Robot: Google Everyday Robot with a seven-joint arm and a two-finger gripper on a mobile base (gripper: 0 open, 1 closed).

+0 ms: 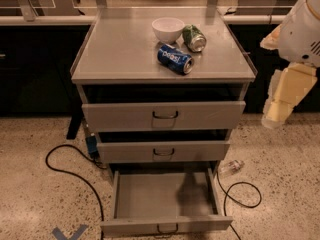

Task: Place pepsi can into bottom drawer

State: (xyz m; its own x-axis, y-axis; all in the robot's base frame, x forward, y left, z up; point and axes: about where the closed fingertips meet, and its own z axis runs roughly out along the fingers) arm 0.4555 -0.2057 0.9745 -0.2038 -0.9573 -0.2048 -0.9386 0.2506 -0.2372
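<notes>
Camera view took in the grey cabinet top (120, 49). A white bowl (168, 29) stood on it, and just in front of the bowl lay the pepsi can (175, 59). It was on its side, blue with white lettering, its silver end turned to the front right. A green can (194, 38) lay just behind it. Below, the bottom drawer (130, 226) stood pulled out over a speckled floor (30, 194). A black cable (65, 169) looped at the left and a small clear bottle (230, 167) lay at the right. Far right, the gripper (277, 114) hung beside the cabinet, well apart from the can; its opening could not be made out.
</notes>
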